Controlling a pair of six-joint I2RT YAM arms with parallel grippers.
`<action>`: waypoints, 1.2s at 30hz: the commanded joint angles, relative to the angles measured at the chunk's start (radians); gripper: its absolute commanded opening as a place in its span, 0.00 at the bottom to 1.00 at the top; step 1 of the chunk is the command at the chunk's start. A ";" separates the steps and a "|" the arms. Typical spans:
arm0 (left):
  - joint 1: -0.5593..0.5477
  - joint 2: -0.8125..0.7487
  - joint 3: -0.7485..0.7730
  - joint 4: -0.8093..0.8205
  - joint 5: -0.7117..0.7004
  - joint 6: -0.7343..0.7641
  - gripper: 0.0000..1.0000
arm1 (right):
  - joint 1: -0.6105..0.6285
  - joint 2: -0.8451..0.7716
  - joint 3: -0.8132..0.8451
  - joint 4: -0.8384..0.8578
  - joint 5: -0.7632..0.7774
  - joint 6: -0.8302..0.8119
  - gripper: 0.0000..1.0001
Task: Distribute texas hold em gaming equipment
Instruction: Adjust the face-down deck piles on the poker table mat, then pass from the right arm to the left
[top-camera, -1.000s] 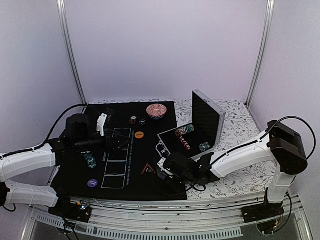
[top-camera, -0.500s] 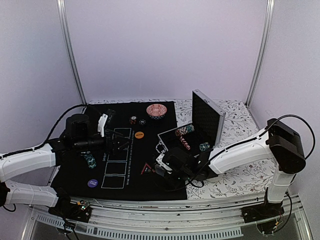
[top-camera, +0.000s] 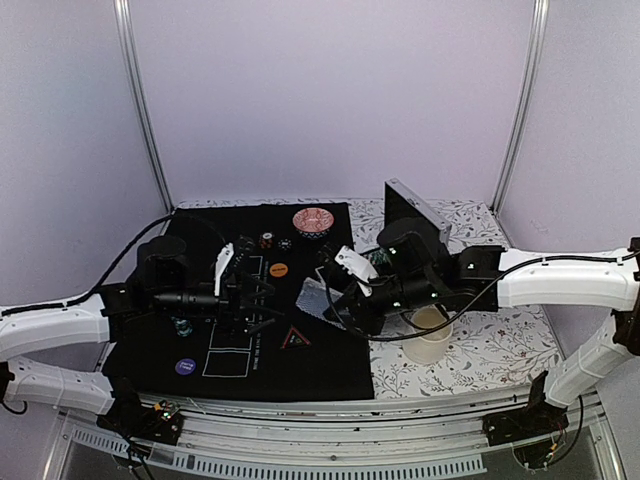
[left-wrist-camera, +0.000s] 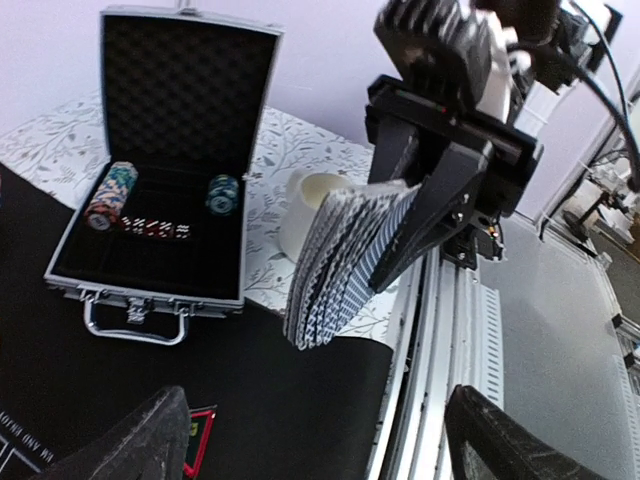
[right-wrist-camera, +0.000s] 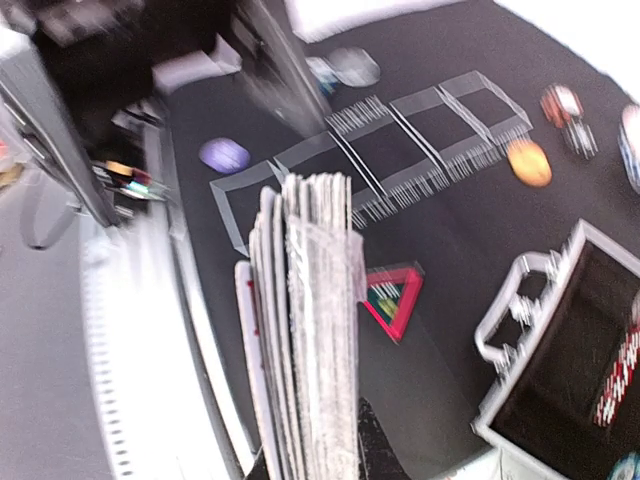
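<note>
Where a second ago the right tool (top-camera: 345, 290) crouched low at the front edge of the mat (top-camera: 330, 372), it now hangs raised just left of the open case (top-camera: 412, 228). It pinches a fanned stack of blue-backed cards (top-camera: 315, 298) held on edge over the mat, just behind the red triangle marker (top-camera: 295, 338). A white cup (top-camera: 430, 336), unseen before, now shows on the counter (top-camera: 485, 348) right of the mat. The left tool (top-camera: 255, 300) has slid right over the printed boxes (top-camera: 228, 350), its fingers spread and empty.
</note>
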 joint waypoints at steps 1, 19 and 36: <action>-0.082 0.014 0.013 0.117 0.031 0.048 0.94 | 0.003 -0.039 0.038 0.018 -0.149 -0.067 0.02; -0.156 0.195 0.144 0.138 -0.038 0.051 0.37 | 0.013 -0.009 0.097 -0.014 -0.197 -0.130 0.02; -0.104 0.144 0.113 0.140 -0.058 -0.345 0.00 | 0.118 -0.251 -0.198 0.302 0.338 -0.498 0.99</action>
